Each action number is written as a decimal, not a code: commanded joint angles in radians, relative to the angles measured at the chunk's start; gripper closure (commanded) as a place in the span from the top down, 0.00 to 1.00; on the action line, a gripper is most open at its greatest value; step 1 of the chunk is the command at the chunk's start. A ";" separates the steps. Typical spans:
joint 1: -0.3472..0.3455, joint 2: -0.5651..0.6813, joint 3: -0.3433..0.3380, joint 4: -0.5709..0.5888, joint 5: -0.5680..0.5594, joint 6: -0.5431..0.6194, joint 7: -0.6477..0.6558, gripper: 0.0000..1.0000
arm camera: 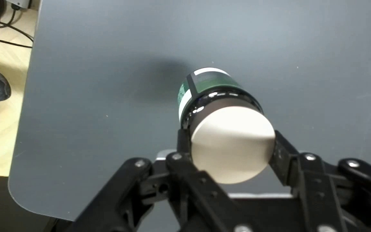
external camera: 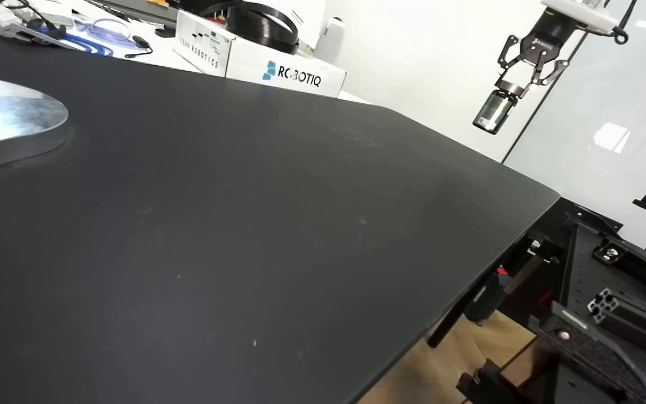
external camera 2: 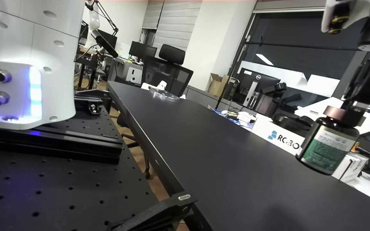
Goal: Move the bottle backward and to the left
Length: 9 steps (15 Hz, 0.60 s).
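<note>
While its two fingers (arm camera: 184, 140) press on opposite sides of the cap (arm camera: 233, 148), the pincer (arm camera: 232, 141) is clamped on the bottle (external camera: 494, 111) and holds it in the air, base downward, above the table (external camera: 244, 196). The bottle's body is dark and glossy, wrapped in a green and pale label (external camera 2: 330, 149) whose small print is too fine to read; the cap is brownish at the side and nearly white on top. In both exterior views the bottle slants — the white pillar (external camera 2: 220, 38) in the background leans the same way, so a true tilt cannot be told. In the wrist view a soft shadow (arm camera: 163, 77) falls on the table just beside it, and the table's rounded corner shows at the lower left.

Toward the opposite end of the table, well apart from the bottle, lies a shiny flat piece (external camera: 14, 118) with a curved outline. Past the table's edge stands a white box (external camera: 286, 76) lettered ROBOTIQ, a black ring-shaped roll (external camera: 261, 28) on top; near it, blue cables (external camera: 90, 45) lie on a white surface (external camera: 166, 57). In an exterior view the white robot base (external camera 2: 53, 48) sits over a black perforated plate (external camera 2: 53, 179) — farther back are a black office chair (external camera 2: 164, 72) and a monitor (external camera 2: 263, 85).
</note>
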 commanded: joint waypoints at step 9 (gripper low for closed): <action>-0.138 -0.496 0.061 -0.469 -0.178 -0.087 -0.232 0.36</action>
